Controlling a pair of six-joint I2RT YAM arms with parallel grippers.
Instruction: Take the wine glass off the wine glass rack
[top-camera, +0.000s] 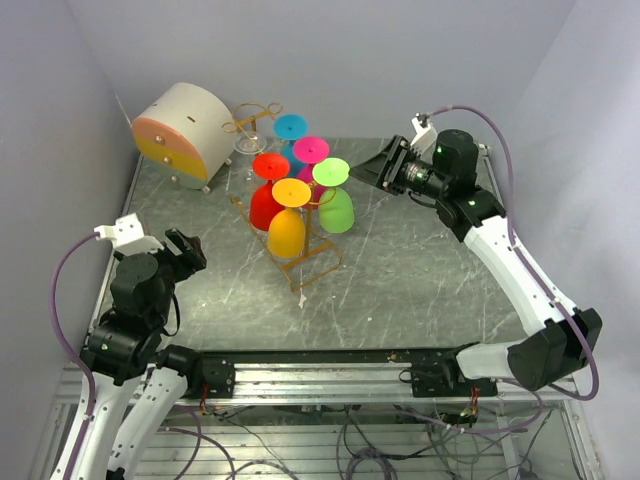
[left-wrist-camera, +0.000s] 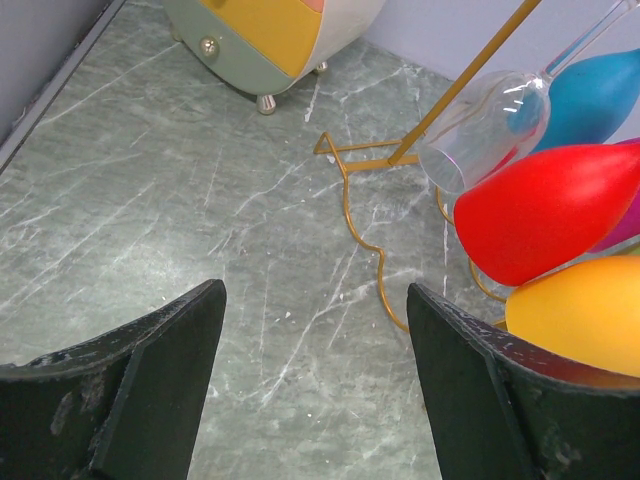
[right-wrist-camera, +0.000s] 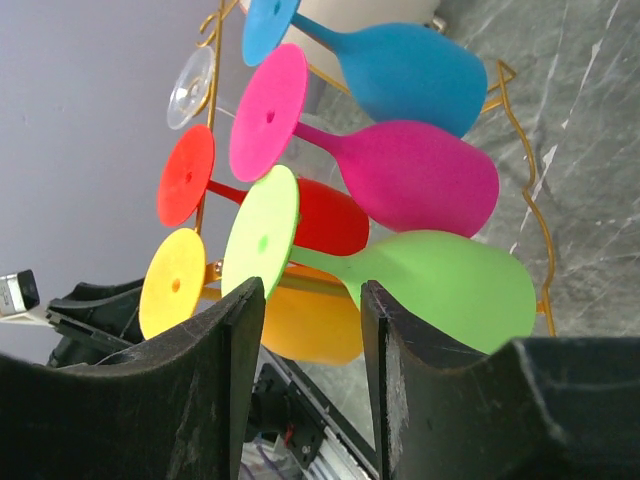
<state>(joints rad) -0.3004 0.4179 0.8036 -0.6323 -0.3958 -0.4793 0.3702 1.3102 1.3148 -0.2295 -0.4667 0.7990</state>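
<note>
Right wrist view had the right gripper (right-wrist-camera: 312, 295) lined up on the green glass (right-wrist-camera: 440, 285), the nearest one on that side of the rack (left-wrist-camera: 347, 200). It hung upside down by its foot, with the pink glass (right-wrist-camera: 410, 175) and the blue glass (right-wrist-camera: 400, 70) behind it on the same rail. The jaws were partway open with a clear gap, and nothing was held. The stem looked to be just past the fingertips, not properly between them.

The obvious risk was the foot. That flat green disc sat right at the inner finger, so if the gripper pinched there it could catch the disc's edge and not the stem. The glass would probably twist or pop out.

The second worry was crowding. The red glass (right-wrist-camera: 320, 215) and the yellow glass (right-wrist-camera: 175, 280) hung on the next rail, very close by. A wide or crooked approach could knock them swinging, or shove the whole light wire frame across the table (top-camera: 420, 270).

Third, the foot had to slide out along the rails toward the open end. Pulling straight up or sideways would likely jam it and drag the rack along.

The left gripper (top-camera: 185, 250) was wide open, holding nothing, and hovered well apart from the rack, so it wasn't bracing anything.
</note>
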